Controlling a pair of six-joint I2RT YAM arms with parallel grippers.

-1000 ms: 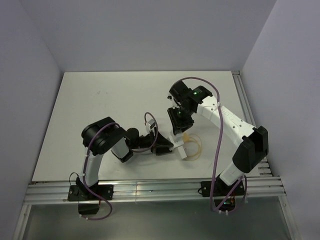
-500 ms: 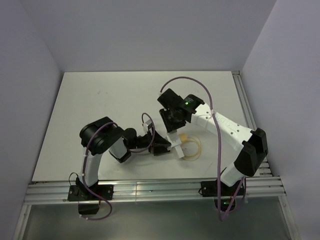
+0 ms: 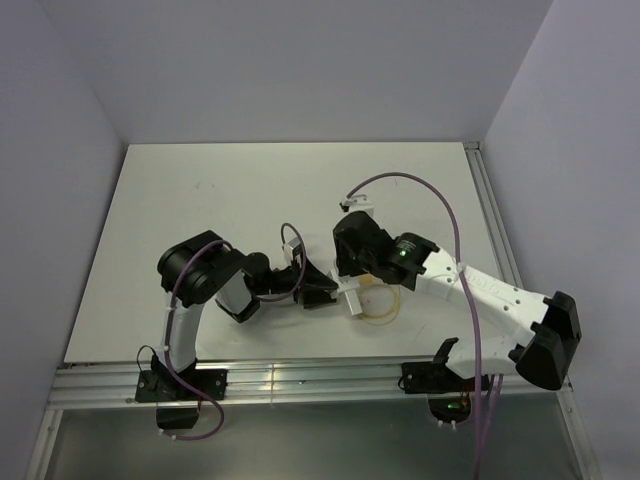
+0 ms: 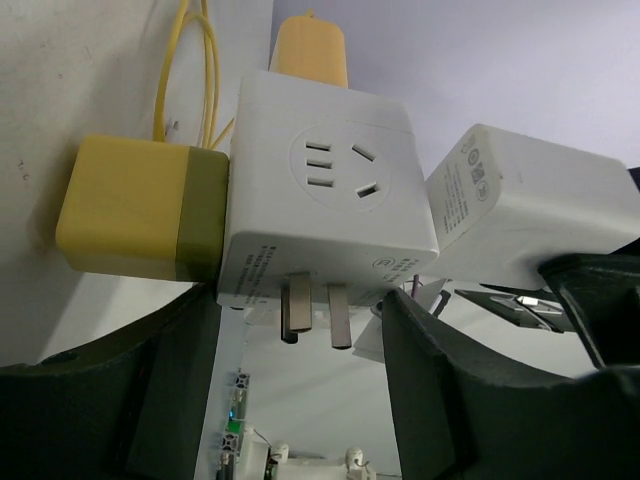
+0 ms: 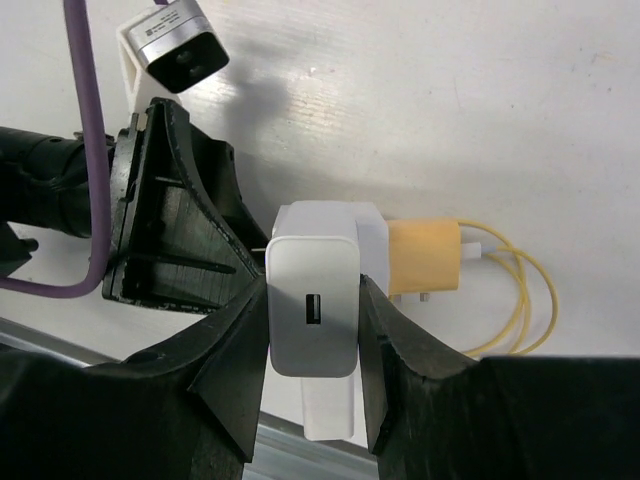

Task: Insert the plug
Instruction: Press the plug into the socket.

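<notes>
Your left gripper (image 4: 300, 300) holds the white socket cube (image 4: 330, 215). Its black fingers (image 4: 120, 400) sit on both sides of the bottom of the cube and grip it there. Two metal prongs (image 4: 340, 315) stick out of the cube between the fingers. The front of the cube has a socket with five small holes, and nothing is in them.

A yellow block plug (image 4: 130, 220) sits in the left side of the cube. A rounder orange plug (image 4: 310, 50) sits in the far side. A thin yellow cable (image 4: 205, 70) runs from there in loops on the white table (image 4: 60, 80).

Your right gripper (image 5: 313, 340) is closed on the white charger plug (image 5: 310, 260). Its two black fingers (image 5: 230, 380) squeeze the charger from both sides. The end with the little USB slot (image 5: 313, 309) faces the right wrist camera.

The charger is right at the cube. In the left wrist view it is tilted, and one corner touches the right side of the cube. You cannot tell from here if its pins are inside a socket.

From above, both grippers meet near the front middle of the table, beside the loops of yellow cable. The left arm reaches in from the left. The right arm reaches in from the right.
</notes>
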